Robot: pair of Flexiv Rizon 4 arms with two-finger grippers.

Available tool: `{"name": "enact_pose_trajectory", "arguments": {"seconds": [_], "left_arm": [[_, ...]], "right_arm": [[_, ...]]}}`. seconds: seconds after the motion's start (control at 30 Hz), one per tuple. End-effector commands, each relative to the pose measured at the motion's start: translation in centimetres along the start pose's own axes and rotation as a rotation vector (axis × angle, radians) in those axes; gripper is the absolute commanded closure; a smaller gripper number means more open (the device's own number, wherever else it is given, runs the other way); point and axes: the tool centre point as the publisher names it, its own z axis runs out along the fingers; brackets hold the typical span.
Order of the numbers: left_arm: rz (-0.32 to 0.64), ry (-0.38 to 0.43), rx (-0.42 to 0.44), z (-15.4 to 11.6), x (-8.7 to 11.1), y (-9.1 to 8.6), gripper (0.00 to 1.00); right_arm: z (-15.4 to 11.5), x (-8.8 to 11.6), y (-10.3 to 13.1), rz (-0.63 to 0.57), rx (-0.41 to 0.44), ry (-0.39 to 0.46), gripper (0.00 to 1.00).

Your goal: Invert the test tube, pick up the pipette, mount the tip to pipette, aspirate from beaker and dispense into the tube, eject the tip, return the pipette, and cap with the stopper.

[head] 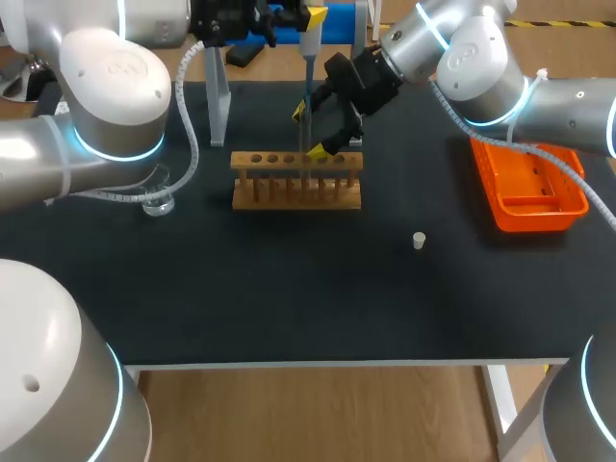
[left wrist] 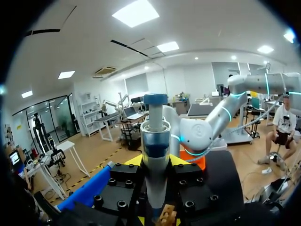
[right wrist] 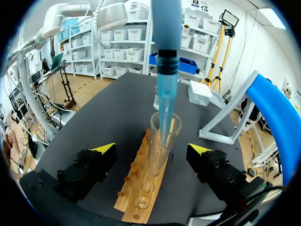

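A wooden rack (head: 296,179) stands mid-table with a clear test tube (right wrist: 160,141) upright in one hole. The blue-grey pipette (head: 309,58) hangs vertically above it, and its translucent tip (right wrist: 164,117) reaches down into the tube's mouth. My left gripper (head: 306,19) is shut on the pipette's body (left wrist: 155,141), with its yellow tips on either side. My right gripper (right wrist: 153,150) is open, its fingers well clear of the tube on both sides; in the head view this right gripper (head: 313,132) is just behind the rack. A small white stopper (head: 419,241) lies on the mat, right of the rack.
A glass beaker (head: 159,200) sits left of the rack. An orange tray (head: 529,188) lies at the right. A grey pipette stand (head: 219,96) rises behind the rack. A white box (right wrist: 200,92) sits beyond the rack.
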Motion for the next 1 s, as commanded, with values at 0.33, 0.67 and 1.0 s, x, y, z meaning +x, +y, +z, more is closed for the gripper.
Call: {"name": "enact_pose_trajectory", "arguments": {"seconds": [0.33,0.67,1.0], "left_arm": [[0.002,0.003,0.004,0.0,0.0,1.0,1.00],[0.004,0.004,-0.002,0.3,0.2,1.5,1.00],[0.002,0.005,0.000,0.5,0.2,1.8,1.00]], "right_arm": [[-0.2,0.0,0.0,0.000,0.002,0.003,0.00],[-0.2,0.0,0.0,0.000,0.002,0.003,0.00],[-0.2,0.0,0.0,0.000,0.002,0.003,0.00]]}}
